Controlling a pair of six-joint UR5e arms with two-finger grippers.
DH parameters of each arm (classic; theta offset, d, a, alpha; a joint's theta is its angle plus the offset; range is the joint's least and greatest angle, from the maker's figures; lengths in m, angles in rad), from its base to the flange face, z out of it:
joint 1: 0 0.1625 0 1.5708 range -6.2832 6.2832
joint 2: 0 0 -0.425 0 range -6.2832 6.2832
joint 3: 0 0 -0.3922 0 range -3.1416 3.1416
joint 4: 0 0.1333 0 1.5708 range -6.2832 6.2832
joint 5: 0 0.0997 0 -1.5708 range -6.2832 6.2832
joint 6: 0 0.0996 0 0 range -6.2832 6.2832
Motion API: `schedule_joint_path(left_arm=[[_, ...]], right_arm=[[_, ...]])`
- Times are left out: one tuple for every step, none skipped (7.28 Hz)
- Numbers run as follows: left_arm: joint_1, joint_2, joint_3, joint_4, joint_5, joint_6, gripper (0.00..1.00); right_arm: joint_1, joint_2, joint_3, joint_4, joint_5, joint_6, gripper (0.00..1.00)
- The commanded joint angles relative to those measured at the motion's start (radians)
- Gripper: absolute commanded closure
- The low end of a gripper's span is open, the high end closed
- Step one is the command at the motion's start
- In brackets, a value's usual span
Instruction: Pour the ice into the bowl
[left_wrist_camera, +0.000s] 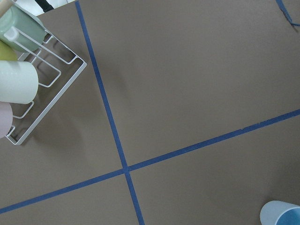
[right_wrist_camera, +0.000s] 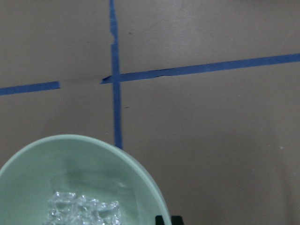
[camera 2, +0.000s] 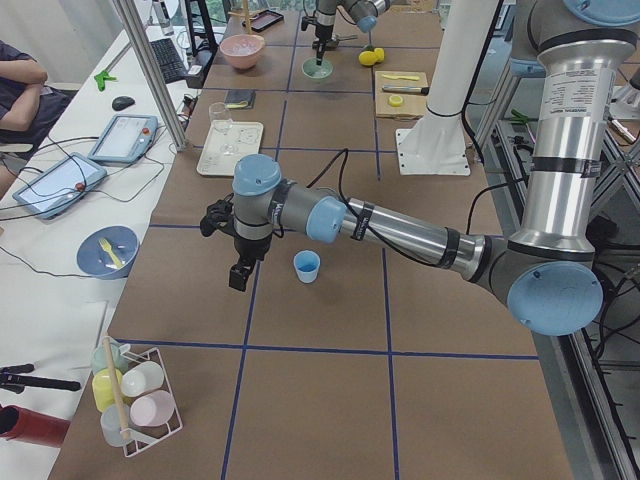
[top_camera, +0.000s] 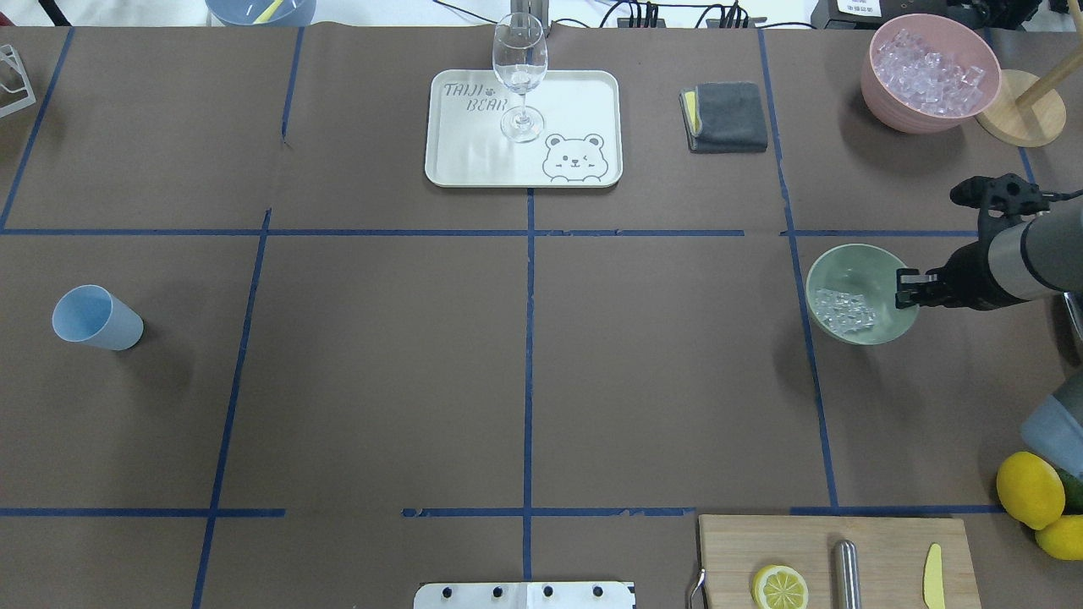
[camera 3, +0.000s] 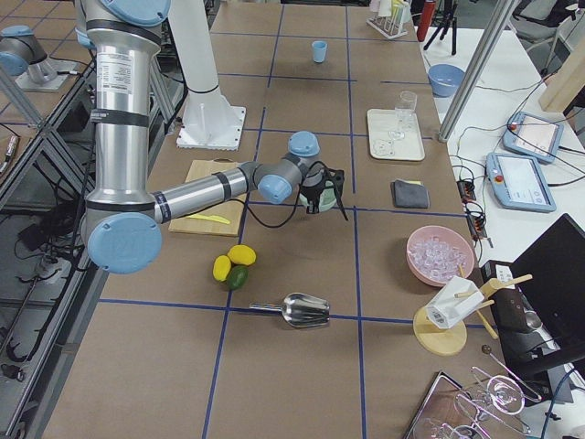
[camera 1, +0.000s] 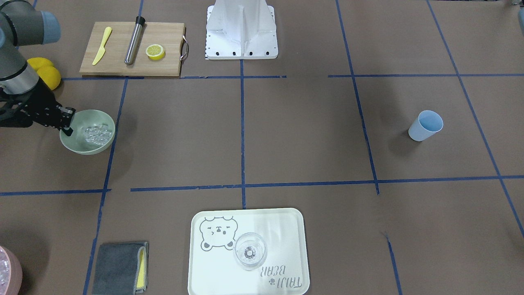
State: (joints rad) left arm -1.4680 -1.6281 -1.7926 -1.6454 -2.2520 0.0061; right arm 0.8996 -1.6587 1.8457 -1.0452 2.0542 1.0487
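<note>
The pale green bowl point(camera 1: 88, 143) point(top_camera: 846, 266) point(right_wrist_camera: 84, 159) is held in the air over the robot's right side of the table, with the ice point(camera 1: 97, 135) point(top_camera: 843, 309) point(right_wrist_camera: 84, 213) piled inside as small clear cubes. My right gripper point(camera 1: 66, 130) point(top_camera: 905, 296) point(right_wrist_camera: 168, 219) is shut on the bowl's rim at the side nearest its arm, fingertips close together. The left gripper point(camera 2: 238, 275) hangs over the table just beside the upright blue cup point(camera 2: 306, 266) point(camera 1: 425, 125) point(top_camera: 95, 317). It shows only in the exterior left view, so I cannot tell whether it is open or shut.
A pink container point(top_camera: 929, 72) of clear pieces stands behind the bowl. A tray point(top_camera: 584, 93) carries a wine glass point(top_camera: 519, 76), with a grey cloth point(top_camera: 726, 117) next to it. A cutting board point(camera 1: 114, 41) with knife, lemon half and metal tube, whole lemons point(top_camera: 1030, 489) and a scoop point(camera 3: 302, 311) lie nearer the robot.
</note>
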Motion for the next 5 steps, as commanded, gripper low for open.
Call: schedule_joint_path(left_arm=[[0.0, 0.001, 0.004, -0.001, -0.001, 0.0, 0.0], [0.0, 0.001, 0.004, -0.002, -0.001, 0.0, 0.0], [0.0, 0.001, 0.004, -0.001, -0.001, -0.002, 0.0], [0.0, 0.001, 0.004, -0.002, -0.001, 0.0, 0.0], [0.0, -0.001, 0.004, -0.002, -0.001, 0.0, 0.0]], right_arm=[[0.05, -0.036, -0.088, 0.071, 0.043, -0.038, 1.0], [0.048, -0.039, -0.101, 0.071, 0.032, -0.045, 1.0], [0.05, -0.039, -0.114, 0.071, 0.035, -0.047, 1.0], [0.05, -0.039, -0.117, 0.067, 0.046, -0.049, 0.5], [0.064, -0.05, -0.109, 0.07, 0.046, -0.064, 0.0]])
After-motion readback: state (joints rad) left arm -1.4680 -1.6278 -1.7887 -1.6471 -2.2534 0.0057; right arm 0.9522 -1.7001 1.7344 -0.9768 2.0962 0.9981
